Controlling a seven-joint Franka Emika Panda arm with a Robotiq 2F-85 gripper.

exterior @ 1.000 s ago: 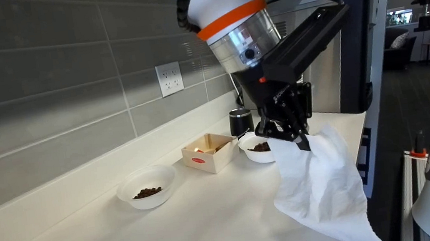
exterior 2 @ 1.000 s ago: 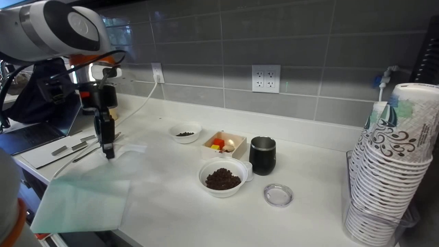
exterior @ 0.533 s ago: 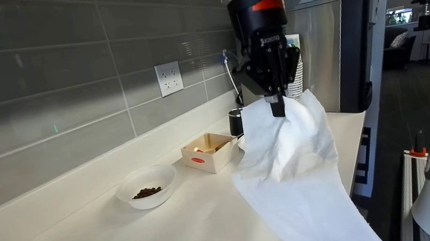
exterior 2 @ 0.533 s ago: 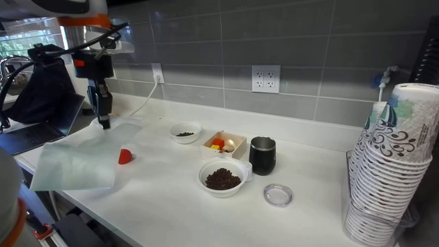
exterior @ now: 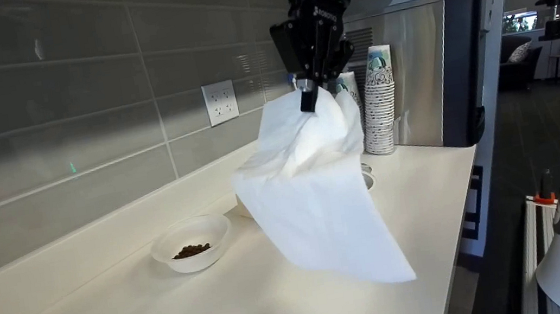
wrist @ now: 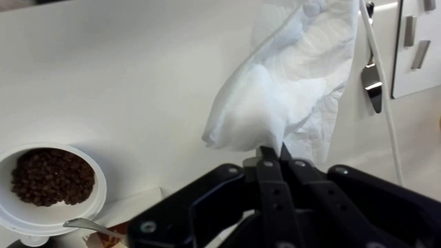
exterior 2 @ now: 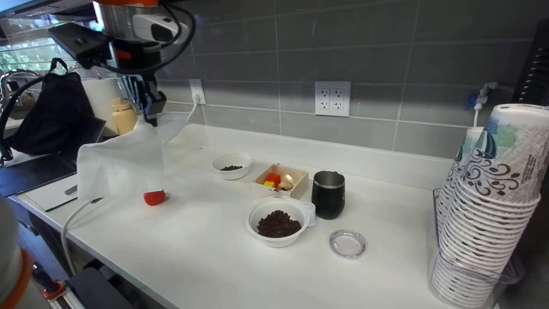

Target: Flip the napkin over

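The napkin [exterior: 320,211] is a large white creased sheet, lifted off the counter in both exterior views [exterior 2: 122,165]. It hangs from my gripper [exterior: 309,101], with its lower part spread down and forward in an exterior view. My gripper [exterior 2: 151,121] is shut on the napkin near its upper part, with a flap on each side of the fingers. In the wrist view the fingertips [wrist: 275,151] pinch the napkin [wrist: 275,100], which trails away upward in the picture. Its lower corner is over the counter in an exterior view.
A bowl with dark contents [exterior: 194,265] stands near the wall. Another bowl [exterior 2: 274,243], a wooden box [exterior 2: 302,182], a black tumbler [exterior 2: 328,197] and a clear lid [exterior 2: 348,243] stand beyond. A red object [exterior 2: 154,198] lies below the napkin. A white cable [wrist: 384,93] runs beside it.
My gripper has risen and moved over the counter with the napkin, which earlier hung past the counter's front edge. The napkin now hangs higher and the red object shows below it.
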